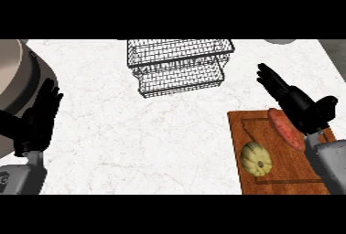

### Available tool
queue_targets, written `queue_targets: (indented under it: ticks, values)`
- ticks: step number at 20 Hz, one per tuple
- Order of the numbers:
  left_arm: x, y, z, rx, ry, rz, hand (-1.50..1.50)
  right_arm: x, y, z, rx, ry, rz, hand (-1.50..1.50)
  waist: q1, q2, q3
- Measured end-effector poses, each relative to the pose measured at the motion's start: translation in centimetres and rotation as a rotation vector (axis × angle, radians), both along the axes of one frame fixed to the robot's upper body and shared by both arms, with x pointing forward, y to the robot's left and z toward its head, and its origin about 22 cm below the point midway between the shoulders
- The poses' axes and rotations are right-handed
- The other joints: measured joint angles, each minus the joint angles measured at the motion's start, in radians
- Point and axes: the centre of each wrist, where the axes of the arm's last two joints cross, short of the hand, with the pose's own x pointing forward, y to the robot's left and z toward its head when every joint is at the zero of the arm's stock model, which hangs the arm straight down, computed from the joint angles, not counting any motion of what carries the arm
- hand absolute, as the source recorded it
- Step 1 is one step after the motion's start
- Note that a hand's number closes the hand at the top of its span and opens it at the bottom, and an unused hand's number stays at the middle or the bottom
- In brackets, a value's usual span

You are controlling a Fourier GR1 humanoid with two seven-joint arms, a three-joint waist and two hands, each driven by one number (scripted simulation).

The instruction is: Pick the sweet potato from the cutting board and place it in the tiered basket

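Head view, looking steeply down on a white marbled worktop (135,137).

At the right edge, a brown cutting board (250,119), grooved around its rim. On the board's right half, a reddish sweet potato (288,131), long and lying slantwise. Near the board's left edge, a pale yellow ribbed squash (256,158), apart from the sweet potato.

Right robot hand (297,103) above the board's upper right corner, spread, fingers straight and pointing up and to the left past the board's far edge, thumb out to the right. Holding nothing. Sweet potato directly beneath the heel of this robot hand and the wrist, its right side partly covered by them; impossible to tell whether touching or merely overlapped from above. Grey forearm (331,162) running down off the lower right corner.

Toward the far edge, middle of the worktop, a black wire tiered basket (179,66), well apart from the board and the sweet potato.

Left robot hand (39,119) at the left edge, open, fingers straight and pointing up, resting. Beside it at upper left, a large round tan-and-grey rim (27,75), cut off by the edge.
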Motion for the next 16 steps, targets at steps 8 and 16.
queue_targets:
  ticks: [8, 16]
  values:
    - [-0.5, -5.3, -2.1, 0.019, -0.02, -0.298, 0.0, 2.1, 1.3, -1.3, 0.008, 0.065, -0.082, -1.5, 0.022, 0.009, -0.022]
    - [-1.0, -7.4, -4.3, -0.006, -0.003, -0.405, 0.0, 1.9, 1.7, -2.6, 0.111, -0.027, -0.074, -1.5, 0.018, 0.007, -0.023]
